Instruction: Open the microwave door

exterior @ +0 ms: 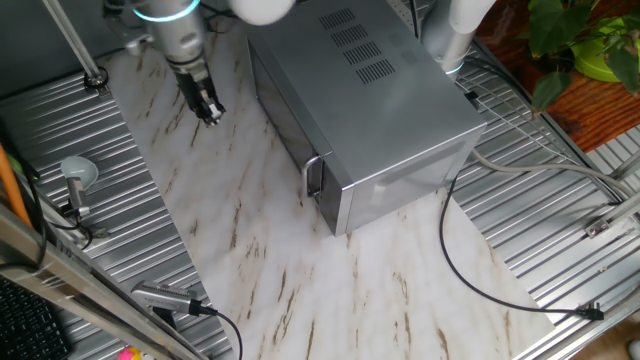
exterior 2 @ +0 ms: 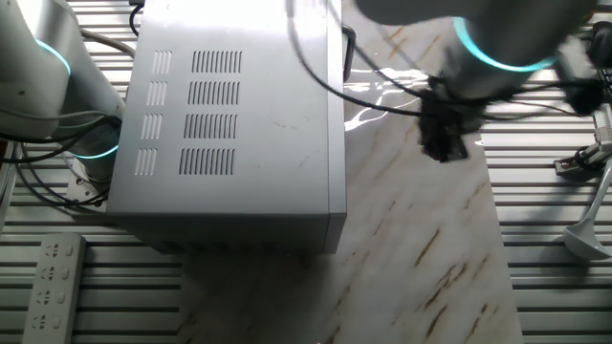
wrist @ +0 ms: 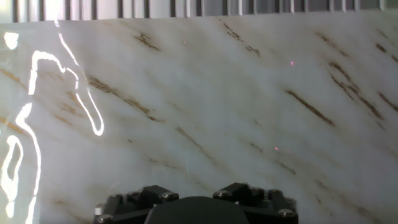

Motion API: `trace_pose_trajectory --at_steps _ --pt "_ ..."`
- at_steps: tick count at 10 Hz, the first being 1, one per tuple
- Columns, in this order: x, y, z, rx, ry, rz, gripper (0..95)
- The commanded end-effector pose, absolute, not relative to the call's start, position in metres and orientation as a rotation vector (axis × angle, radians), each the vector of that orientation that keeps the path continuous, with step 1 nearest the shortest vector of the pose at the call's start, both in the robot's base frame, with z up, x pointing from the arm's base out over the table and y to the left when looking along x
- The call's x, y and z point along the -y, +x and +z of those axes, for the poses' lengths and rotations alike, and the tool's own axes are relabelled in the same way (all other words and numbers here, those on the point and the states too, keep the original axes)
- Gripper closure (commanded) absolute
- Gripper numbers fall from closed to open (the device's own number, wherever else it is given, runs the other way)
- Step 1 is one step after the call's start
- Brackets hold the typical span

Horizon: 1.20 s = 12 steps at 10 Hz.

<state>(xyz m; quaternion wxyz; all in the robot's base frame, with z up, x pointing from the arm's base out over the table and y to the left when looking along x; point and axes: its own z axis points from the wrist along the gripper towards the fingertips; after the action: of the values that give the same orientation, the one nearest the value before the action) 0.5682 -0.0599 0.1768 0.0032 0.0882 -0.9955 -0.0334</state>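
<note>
The microwave (exterior: 390,110) is a big silver box with vent slots on top, standing on the marble table (exterior: 260,280); it also shows in the other fixed view (exterior 2: 239,134). The microwave door (exterior: 283,120) is its dark left face and sits flush, closed, with a vertical silver handle (exterior: 313,180) at the near edge. My gripper (exterior: 210,112) hangs over the marble to the left of the door, apart from it, with its fingers close together and nothing in them. It also shows in the other fixed view (exterior 2: 445,145). The hand view shows mostly marble (wrist: 205,106).
A second arm's white base (exterior: 455,35) stands behind the microwave. A black cable (exterior: 470,270) loops over the table's near right. A metal ladle (exterior: 75,175) and a small tool (exterior: 165,298) lie on the ribbed rack at left. A power strip (exterior 2: 53,287) lies beside the microwave.
</note>
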Motion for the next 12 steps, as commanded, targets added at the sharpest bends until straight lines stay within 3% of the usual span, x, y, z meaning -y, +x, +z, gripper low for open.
trace_pose_trajectory --at_steps 1,4,12 --pt "0.067 0.572 0.179 3.124 0.242 -0.102 95.0" --pt "0.084 0.574 0.179 3.120 0.193 -0.025 95.0" --pt "0.084 0.574 0.179 3.086 0.237 -0.040 95.0"
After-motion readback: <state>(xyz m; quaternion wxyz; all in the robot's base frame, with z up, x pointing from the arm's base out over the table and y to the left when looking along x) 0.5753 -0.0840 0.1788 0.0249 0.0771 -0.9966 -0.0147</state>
